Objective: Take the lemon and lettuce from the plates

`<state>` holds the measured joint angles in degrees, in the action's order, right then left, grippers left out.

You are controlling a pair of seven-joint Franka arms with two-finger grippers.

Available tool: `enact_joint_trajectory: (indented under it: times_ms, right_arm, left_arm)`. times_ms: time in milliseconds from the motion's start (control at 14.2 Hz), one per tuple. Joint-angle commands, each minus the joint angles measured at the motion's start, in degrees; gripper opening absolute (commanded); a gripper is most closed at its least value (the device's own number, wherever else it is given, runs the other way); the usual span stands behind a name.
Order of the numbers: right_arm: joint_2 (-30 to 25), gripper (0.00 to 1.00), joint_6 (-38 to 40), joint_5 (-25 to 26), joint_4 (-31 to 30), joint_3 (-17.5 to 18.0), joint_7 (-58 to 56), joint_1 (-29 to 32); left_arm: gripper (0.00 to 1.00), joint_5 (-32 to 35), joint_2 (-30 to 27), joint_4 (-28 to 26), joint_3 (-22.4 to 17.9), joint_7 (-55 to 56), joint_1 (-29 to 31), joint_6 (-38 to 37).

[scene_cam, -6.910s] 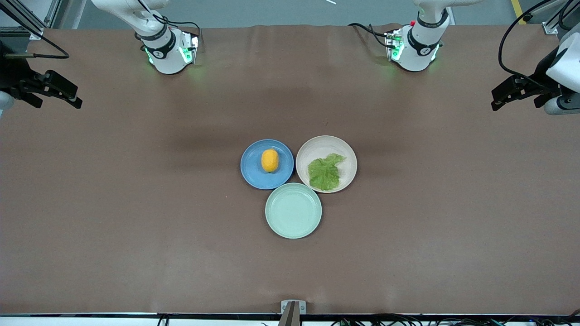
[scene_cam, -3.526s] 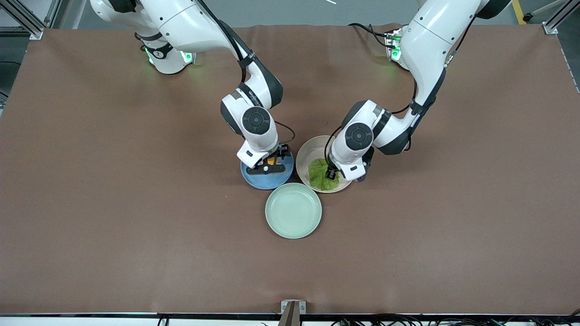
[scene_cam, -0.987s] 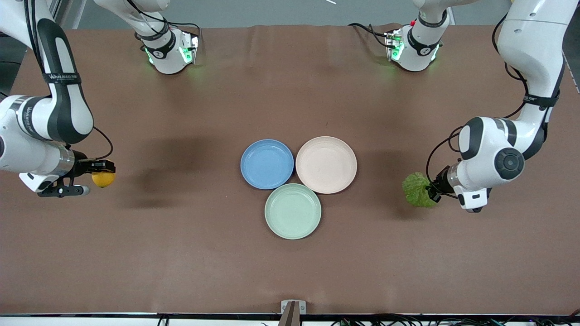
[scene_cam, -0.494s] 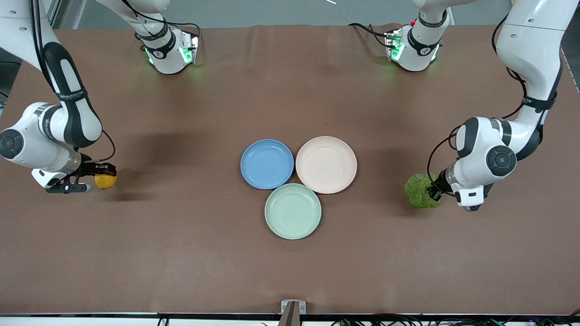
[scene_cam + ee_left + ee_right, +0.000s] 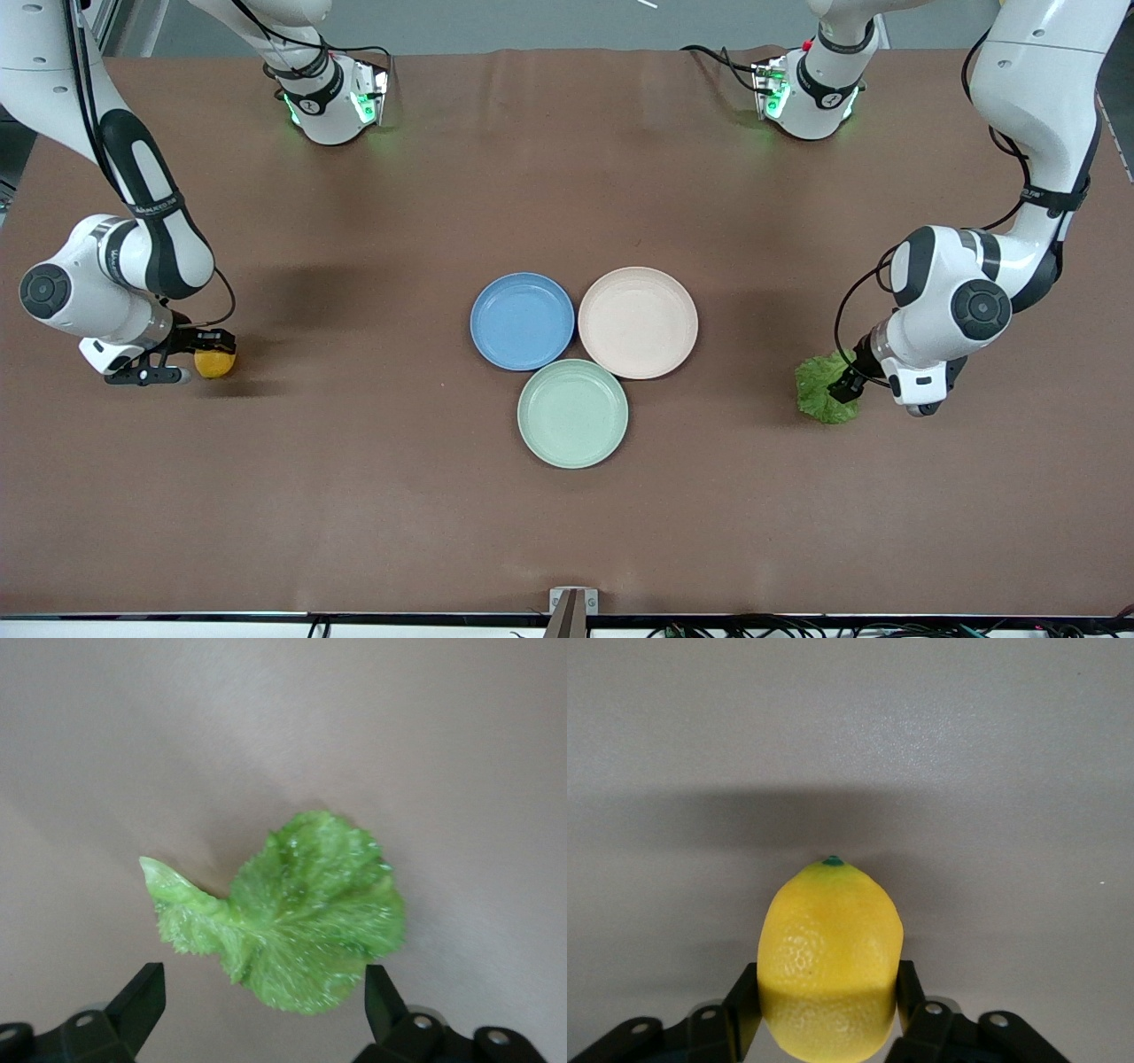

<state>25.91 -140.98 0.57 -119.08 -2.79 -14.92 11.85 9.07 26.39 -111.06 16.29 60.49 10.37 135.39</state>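
While plates (image 5: 522, 321) sit bare mid-table: right claw (image 5: 197, 354) clamping lemon (image 5: 215, 364), left claw (image 5: 261, 1014) spread around lettuce (image 5: 306, 917).

The lemon's (image 5: 831, 958) lower end is cut off by the right wrist view's edge, and the right gripper's (image 5: 824, 1014) fingers (image 5: 742, 1003) show only as stubs pressed to its 2 sides. In the front view the right gripper's (image 5: 190, 354) body hides part of the lemon (image 5: 215, 364). The left gripper's (image 5: 261, 1014) 2 fingertips (image 5: 142, 999) are cropped at the left wrist view's edge; whether the lettuce (image 5: 292, 912) touches the table cannot be told.
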Motion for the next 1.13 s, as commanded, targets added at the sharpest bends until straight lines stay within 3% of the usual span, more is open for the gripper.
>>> enact_joint_trajectory:
  times_ms: [0,282,564,776,1058]
  right_arm:
    - [-4.7,1.0,6.03,0.92,1.03,1.38,-0.11,1.17]
    - [-16.47,1.0,24.05,0.92,5.78,1.82,0.6,-1.64]
    - [-26.85,1.0,35.14,0.49,7.02,1.91,3.57,-6.3]
    - [-28.8,1.0,43.75,0.05,11.83,2.0,9.45,-10.6]
    - [-28.54,1.0,50.7,0.13,20.45,1.91,13.96,-13.51]
  left_arm:
    - [1.0,1.03,-4.32,-0.92,1.1,-2.91,0.26,-1.62]
    - [1.0,0.95,-10.12,1.09,1.99,-10.54,0.35,-6.62]
    - [1.0,0.95,-11.71,12.23,1.99,-25.47,0.18,-23.02]
    - [1.0,0.68,-12.15,20.59,1.9,-34.28,0.53,-31.57]
    - [1.0,-1.34,-12.59,26.32,1.64,-37.9,0.7,-36.77]
